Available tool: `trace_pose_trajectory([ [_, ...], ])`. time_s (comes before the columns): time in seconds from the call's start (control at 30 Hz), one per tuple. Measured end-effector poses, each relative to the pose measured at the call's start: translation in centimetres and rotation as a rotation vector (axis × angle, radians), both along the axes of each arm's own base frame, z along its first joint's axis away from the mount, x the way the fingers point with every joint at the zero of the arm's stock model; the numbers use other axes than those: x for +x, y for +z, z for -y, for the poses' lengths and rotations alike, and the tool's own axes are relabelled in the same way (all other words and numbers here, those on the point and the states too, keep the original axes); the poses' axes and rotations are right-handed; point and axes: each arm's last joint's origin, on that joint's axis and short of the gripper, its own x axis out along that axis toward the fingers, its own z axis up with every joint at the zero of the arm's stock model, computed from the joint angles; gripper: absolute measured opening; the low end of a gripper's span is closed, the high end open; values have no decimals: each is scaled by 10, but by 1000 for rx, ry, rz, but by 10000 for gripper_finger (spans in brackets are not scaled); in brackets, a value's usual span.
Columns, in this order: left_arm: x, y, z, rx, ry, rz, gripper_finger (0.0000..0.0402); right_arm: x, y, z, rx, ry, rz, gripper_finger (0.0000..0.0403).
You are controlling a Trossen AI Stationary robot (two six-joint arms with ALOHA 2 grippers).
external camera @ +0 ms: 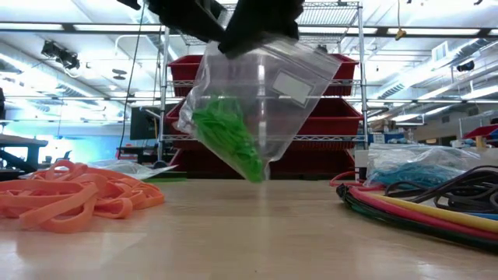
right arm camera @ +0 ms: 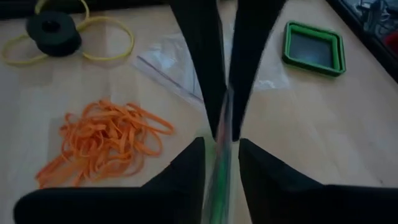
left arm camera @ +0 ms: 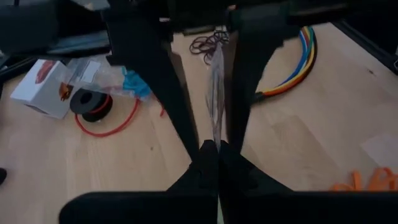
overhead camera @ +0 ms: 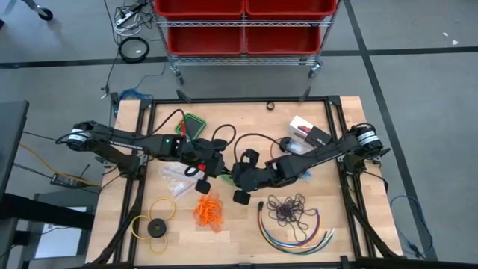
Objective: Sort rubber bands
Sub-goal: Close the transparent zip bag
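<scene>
A clear zip bag (external camera: 264, 93) with green rubber bands (external camera: 229, 140) in its lower corner hangs over the table's middle. My left gripper (left arm camera: 214, 152) is shut on its top edge. My right gripper (right arm camera: 221, 158) faces it from the right, open, with one finger on either side of the same edge. Loose orange rubber bands (overhead camera: 209, 211) lie in a heap near the front. Dark purple rubber bands (overhead camera: 287, 209) lie to their right. Blue rubber bands (left arm camera: 134, 84) lie in another clear bag at the back right. My left gripper pinches the bag's top edge (left arm camera: 216, 121) between its two shut fingers, coming from the table's left and slanting down. The bag hangs tilted below the fingers, clear of the table, with the green bands gathered in its lowest corner. Whether my right gripper's fingers (right arm camera: 189, 165) touch the bag's edge (right arm camera: 222, 180), I cannot tell.
Coloured cables (overhead camera: 295, 232) curve along the front right. A yellow ring with a black disc (overhead camera: 153, 224) lies front left. A green square lid (overhead camera: 194, 125) and a white box (overhead camera: 302, 127) sit at the back, with flat clear bags (overhead camera: 175, 175) under my left arm.
</scene>
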Motion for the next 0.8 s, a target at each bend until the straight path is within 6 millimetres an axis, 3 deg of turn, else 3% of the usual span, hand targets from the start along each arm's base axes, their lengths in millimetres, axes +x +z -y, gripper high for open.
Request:
trace_pose_trajectory([
  [0.8, -1, -1, 0, 6, -1, -12, 0, -3, 5, 1, 0, 30, 0, 2],
])
